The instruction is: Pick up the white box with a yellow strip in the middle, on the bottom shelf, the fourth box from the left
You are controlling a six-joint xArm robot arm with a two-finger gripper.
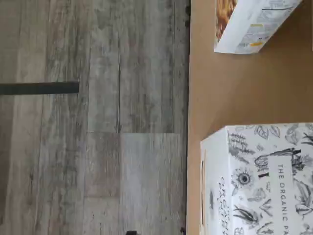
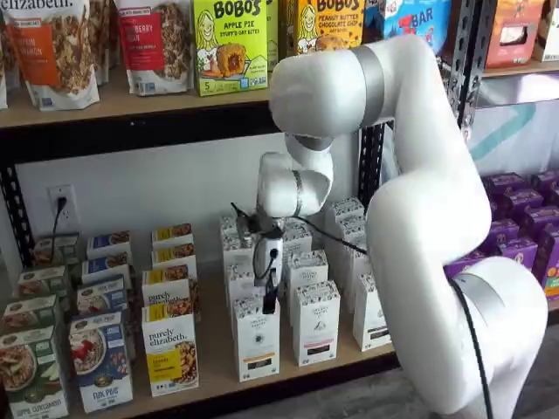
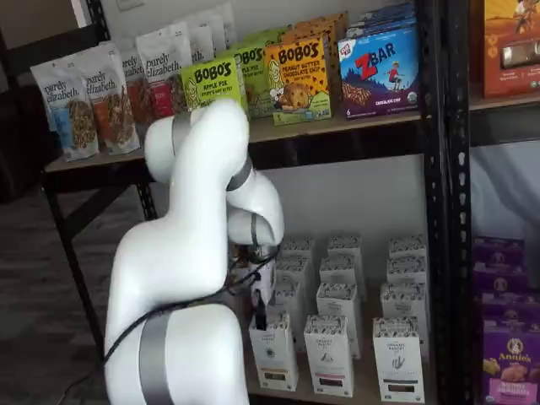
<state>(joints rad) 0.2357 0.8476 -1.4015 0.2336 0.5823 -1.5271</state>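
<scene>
A: Where does the white box [image 2: 256, 337] stand?

B: At the front of its row on the bottom shelf [image 2: 288, 371], with the purely elizabeth box [image 2: 170, 348] to its left and another white carton [image 2: 315, 321] to its right. The gripper [image 2: 270, 305] hangs just above its speckled top, at the front edge.

A: And the jaws?

B: Hard to read. In both shelf views the black fingers show as one narrow dark shape, more or less side-on, with no clear gap. They seem to be spread as wide as they go, and nothing is in them.

A: What could go wrong from here?

B: My guess is that the neighbours are the trouble. The cartons stand near each other, so a wide finger coming down could land on the top of the box or slip between it and the carton behind, tipping it forward off the shelf. A tall, narrow box like this should topple easily. If the fingers close too high on the top band, the carton could also swing or slide out when lifted.

A: Anything we cannot see?

B: Plenty. The arm [image 3: 181, 253] blocks the left part of the shelf in a shelf view. The wrist view shows only the printed top and the front of the box [image 1: 259, 178], cut off at the frame edge, plus a corner of the neighbouring granola box [image 1: 247, 24], the shelf board and the floor [image 1: 93, 117]. No fingers show there, so how well they line up with the box I cannot tell.
</scene>
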